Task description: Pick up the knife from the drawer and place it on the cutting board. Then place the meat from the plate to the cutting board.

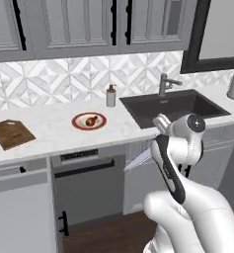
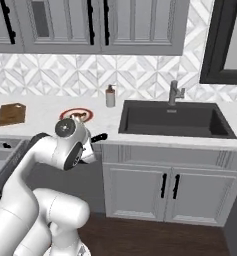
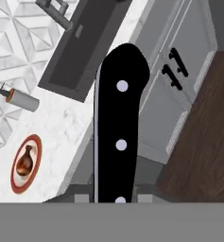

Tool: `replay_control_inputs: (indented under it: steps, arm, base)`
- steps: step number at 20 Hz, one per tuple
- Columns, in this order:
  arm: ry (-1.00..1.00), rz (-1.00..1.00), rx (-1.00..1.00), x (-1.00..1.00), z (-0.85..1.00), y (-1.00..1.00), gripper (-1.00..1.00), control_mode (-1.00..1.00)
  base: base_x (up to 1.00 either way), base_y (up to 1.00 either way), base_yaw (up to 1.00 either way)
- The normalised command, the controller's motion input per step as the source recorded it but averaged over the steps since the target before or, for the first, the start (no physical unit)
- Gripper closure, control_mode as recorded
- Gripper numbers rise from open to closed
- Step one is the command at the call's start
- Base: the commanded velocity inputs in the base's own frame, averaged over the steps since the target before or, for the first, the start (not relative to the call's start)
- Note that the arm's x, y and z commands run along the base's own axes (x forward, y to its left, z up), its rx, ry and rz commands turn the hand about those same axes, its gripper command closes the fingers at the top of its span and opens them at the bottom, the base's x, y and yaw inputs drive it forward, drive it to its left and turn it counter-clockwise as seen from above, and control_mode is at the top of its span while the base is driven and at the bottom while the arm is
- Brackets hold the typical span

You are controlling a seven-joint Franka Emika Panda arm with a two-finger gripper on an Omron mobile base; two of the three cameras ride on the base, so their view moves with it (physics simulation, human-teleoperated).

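Knife handle (image 3: 119,137) up the middle of the frame, gripped at its base by the claw (image 3: 114,198).

Black handle with three pale rivets runs from 6 o'clock toward 12, rounded butt at the top end; a thin silvery edge shows along its left side. Claw tips barely visible at 6 o'clock, closed against the handle. At 9 o'clock, white marble worktop (image 3: 56,127). At 8 o'clock, plate (image 3: 24,164) with red-orange rim, reddish-brown meat (image 3: 24,160) resting on it. At 10 o'clock, soap dispenser (image 3: 21,98). At 11 o'clock, dark sink (image 3: 82,42), grey faucet (image 3: 56,12) beside it. At 2 o'clock, grey cabinet doors (image 3: 179,61) with black handles; dark wood floor (image 3: 203,132) at 4 o'clock.
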Motion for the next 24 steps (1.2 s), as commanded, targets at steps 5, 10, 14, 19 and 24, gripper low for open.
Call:
replay_control_inputs:
  steps: [5, 10, 14, 19, 24]
  arm:
    - [0.0, 0.0, 0.0, 0.0, 0.0, 0.0, 1.0, 1.0]
    - [0.0, 0.0, 0.0, 0.0, 0.0, 0.0, 1.0, 1.0]
    - [0.0, 0.0, 0.0, 0.0, 0.0, 0.0, 1.0, 1.0]
    - [0.0, 0.0, 0.0, 0.0, 0.0, 0.0, 1.0, 1.0]
    - [0.0, 0.0, 0.0, 0.0, 0.0, 0.0, 1.0, 1.0]
  base:
    - [0.86, 0.06, 0.14]
    - [0.25, 0.68, 0.06]
    - [0.33, 0.82, 0.04]
    - [0.85, 0.15, 0.02]
    - [0.49, 0.19, 0.0]
